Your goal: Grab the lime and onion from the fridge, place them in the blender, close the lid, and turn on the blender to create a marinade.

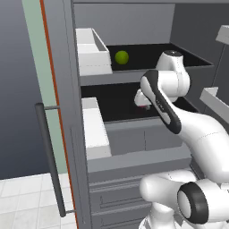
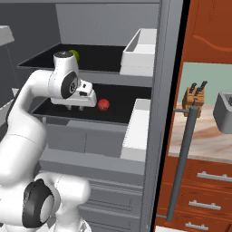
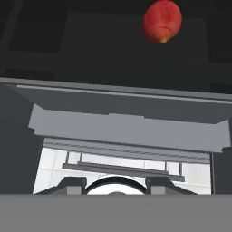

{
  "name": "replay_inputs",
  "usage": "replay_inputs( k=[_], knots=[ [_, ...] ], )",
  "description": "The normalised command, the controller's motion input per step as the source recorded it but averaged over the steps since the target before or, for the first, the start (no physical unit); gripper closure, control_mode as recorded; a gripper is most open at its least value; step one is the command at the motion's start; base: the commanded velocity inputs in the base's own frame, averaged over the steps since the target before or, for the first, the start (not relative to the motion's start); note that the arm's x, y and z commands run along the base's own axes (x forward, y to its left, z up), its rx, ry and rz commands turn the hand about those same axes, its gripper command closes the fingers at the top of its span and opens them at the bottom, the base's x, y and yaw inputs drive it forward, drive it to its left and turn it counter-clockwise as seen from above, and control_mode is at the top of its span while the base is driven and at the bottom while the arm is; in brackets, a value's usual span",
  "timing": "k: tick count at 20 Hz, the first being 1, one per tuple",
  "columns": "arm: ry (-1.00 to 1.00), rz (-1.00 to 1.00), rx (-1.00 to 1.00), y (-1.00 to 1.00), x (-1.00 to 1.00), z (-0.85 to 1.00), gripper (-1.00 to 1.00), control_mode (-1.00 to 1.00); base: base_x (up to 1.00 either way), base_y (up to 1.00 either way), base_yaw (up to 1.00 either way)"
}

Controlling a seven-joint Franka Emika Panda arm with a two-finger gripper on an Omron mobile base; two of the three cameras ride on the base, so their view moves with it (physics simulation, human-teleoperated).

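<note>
Red onion (image 2: 103,104) near perhaps half-open gripper (image 2: 75,108)

The lime (image 1: 121,57) lies on the fridge (image 1: 134,147) shelf above, the onion (image 2: 103,104) seemingly below.

- In the right base view the lime (image 2: 74,55) peeks out behind the arm, mostly hidden.
- In the left base view the arm covers most of the onion (image 1: 144,106).
- The fridge (image 1: 134,147) is cut by frame edges.
</note>
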Motion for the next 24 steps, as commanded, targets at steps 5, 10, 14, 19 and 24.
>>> replay_inputs(
  k=[5,10,14,19,24],
  knots=[
    [-0.04,0.0,0.0,0.0,0.0,-0.01,-1.0,-1.0,0.0,0.0,0.0],
    [-0.31,0.01,0.05,0.0,0.0,0.25,-1.0,-1.0,0.0,0.0,0.0],
    [-0.38,0.0,0.09,0.02,0.0,0.63,-1.0,-1.0,0.0,0.0,0.0],
    [-0.4,0.0,0.09,0.1,0.03,0.81,-1.0,-1.0,0.0,0.0,0.0],
    [-0.26,0.0,0.04,0.26,0.13,0.67,-1.0,-1.0,0.0,0.0,0.0]
  ],
)
